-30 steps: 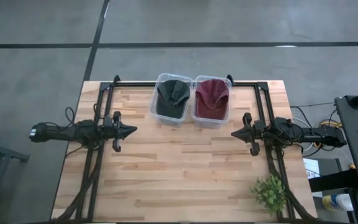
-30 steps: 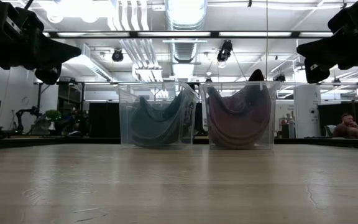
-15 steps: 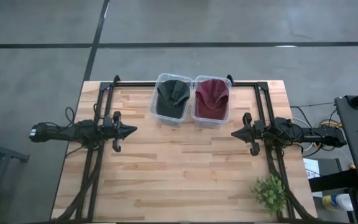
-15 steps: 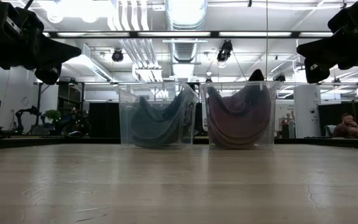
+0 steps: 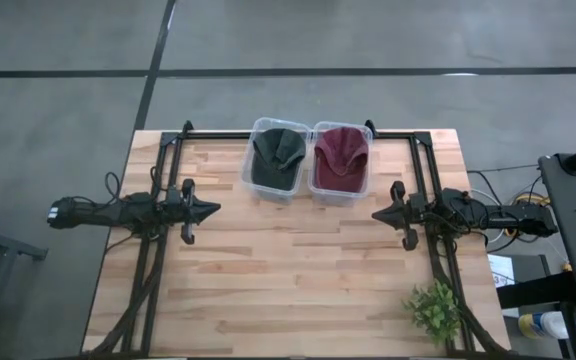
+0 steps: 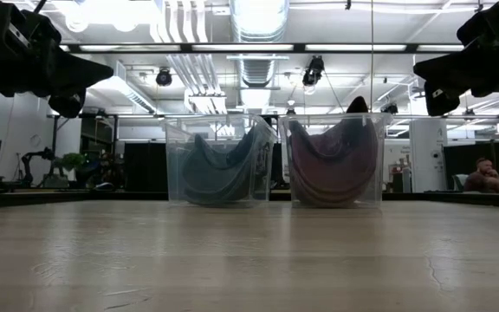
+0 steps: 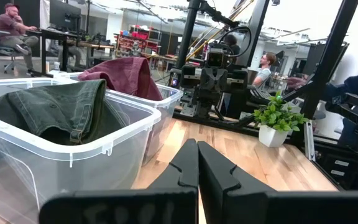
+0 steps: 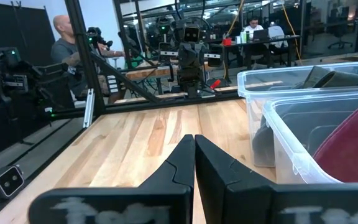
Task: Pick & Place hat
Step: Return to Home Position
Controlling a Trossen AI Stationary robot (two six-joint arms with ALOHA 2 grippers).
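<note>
Left end effector (image 5: 213,209) and right end effector (image 5: 378,214) both shut, over planked wooden table (image 5: 298,270).

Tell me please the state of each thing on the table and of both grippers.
left bin: no lid, holds dark cap
right bin: no lid, holds red cap
left gripper: shut, empty, above the table's left side
right gripper: shut, empty, above the table's right side
plant: upright, at a table corner on the right side
</note>
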